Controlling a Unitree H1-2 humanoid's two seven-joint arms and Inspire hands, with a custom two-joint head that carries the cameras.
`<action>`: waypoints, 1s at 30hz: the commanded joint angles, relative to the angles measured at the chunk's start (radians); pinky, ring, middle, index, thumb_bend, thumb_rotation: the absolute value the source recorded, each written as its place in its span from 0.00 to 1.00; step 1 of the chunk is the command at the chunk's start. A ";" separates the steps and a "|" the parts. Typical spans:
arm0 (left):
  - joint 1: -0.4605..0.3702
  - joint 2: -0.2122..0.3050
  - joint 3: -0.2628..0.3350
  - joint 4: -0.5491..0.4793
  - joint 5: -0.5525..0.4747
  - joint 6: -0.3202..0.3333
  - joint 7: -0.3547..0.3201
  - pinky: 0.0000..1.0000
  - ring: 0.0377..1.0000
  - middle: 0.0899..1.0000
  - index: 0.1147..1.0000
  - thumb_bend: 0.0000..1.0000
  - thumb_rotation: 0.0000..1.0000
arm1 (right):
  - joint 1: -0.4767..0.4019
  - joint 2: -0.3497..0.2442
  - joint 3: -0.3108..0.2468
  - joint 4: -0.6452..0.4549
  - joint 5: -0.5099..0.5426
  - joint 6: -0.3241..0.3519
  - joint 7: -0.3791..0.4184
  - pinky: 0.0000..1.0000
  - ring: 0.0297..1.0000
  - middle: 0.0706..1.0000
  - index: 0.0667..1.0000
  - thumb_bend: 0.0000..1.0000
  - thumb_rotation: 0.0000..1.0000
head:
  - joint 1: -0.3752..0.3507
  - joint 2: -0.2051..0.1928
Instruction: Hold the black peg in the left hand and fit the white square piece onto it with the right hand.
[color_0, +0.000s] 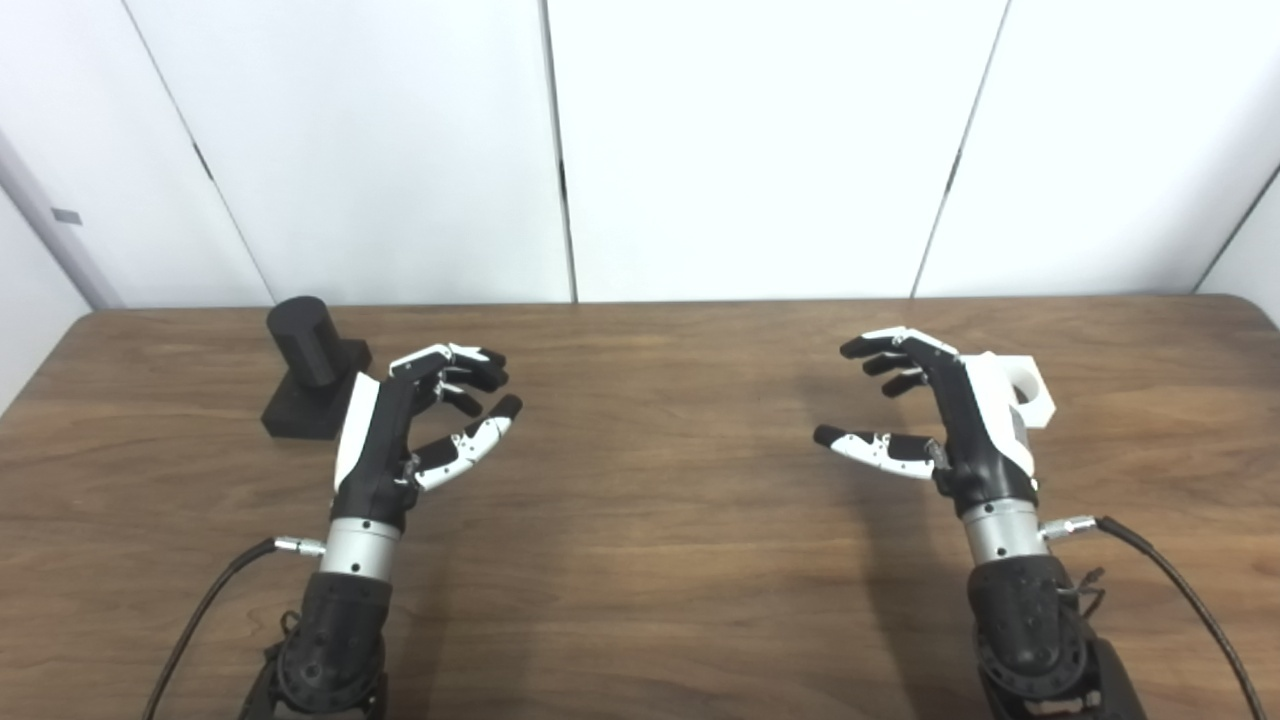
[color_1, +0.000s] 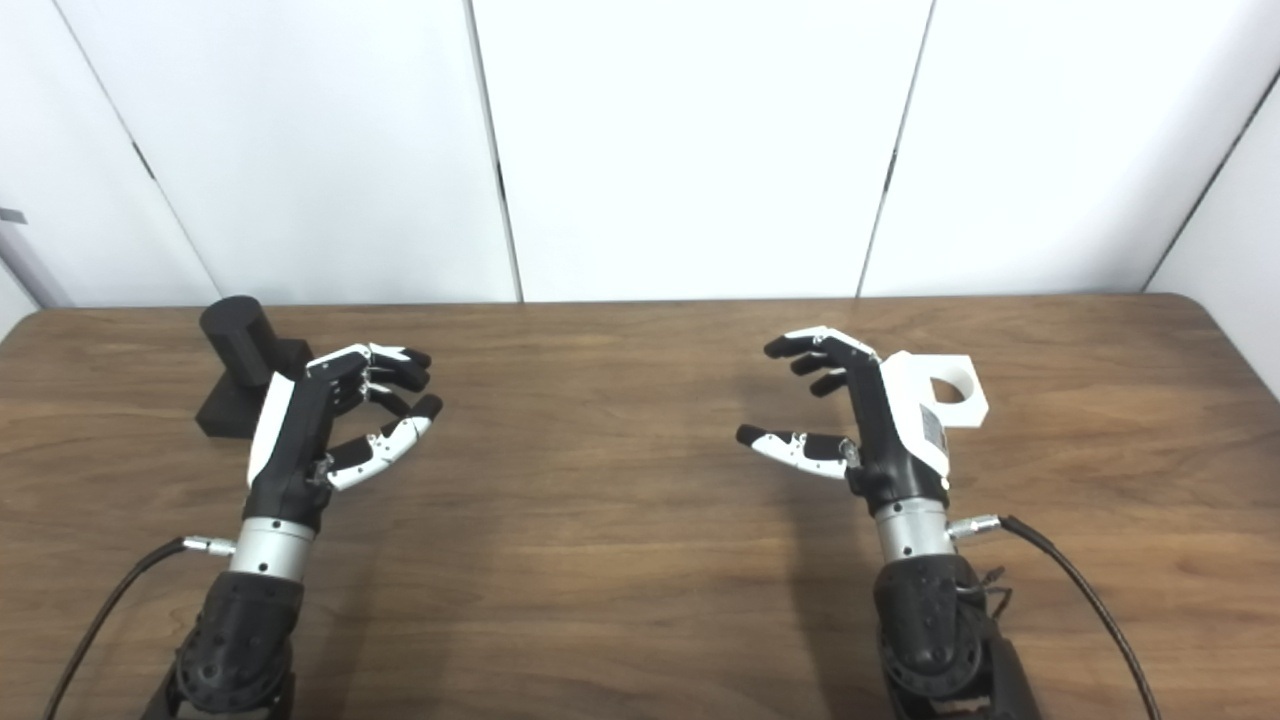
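Observation:
The black peg, a round post on a square black base, stands on the table at the far left. My left hand hovers just right of it, open, fingers curled and apart, holding nothing. The white square piece with a round hole lies on the table at the right, partly hidden behind my right hand. That hand is open too, palm turned toward the middle, thumb stretched left, and sits just left of the piece. In the right eye view the peg and the white piece show the same layout.
The brown wooden table runs across the whole view, with white wall panels behind its far edge. A black cable trails from each wrist toward the near edge.

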 joint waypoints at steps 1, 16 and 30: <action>-0.026 0.010 0.001 -0.039 -0.002 -0.013 0.002 0.48 0.59 0.63 0.43 0.50 0.07 | -0.029 -0.009 -0.001 -0.024 -0.005 -0.040 -0.017 0.55 0.64 0.66 0.59 0.60 0.00 | -0.001 0.001; -0.025 0.004 -0.007 -0.043 -0.007 -0.007 -0.004 0.47 0.58 0.62 0.43 0.50 0.07 | -0.027 -0.013 -0.005 -0.023 0.002 -0.045 -0.018 0.55 0.65 0.66 0.58 0.59 0.00 | 0.090 0.007; -0.042 -0.088 -0.057 -0.015 0.039 0.006 0.035 0.49 0.58 0.60 0.43 0.50 0.07 | -0.020 -0.077 -0.055 -0.055 0.083 -0.028 0.031 0.53 0.63 0.65 0.61 0.59 0.00 | 0.410 -0.029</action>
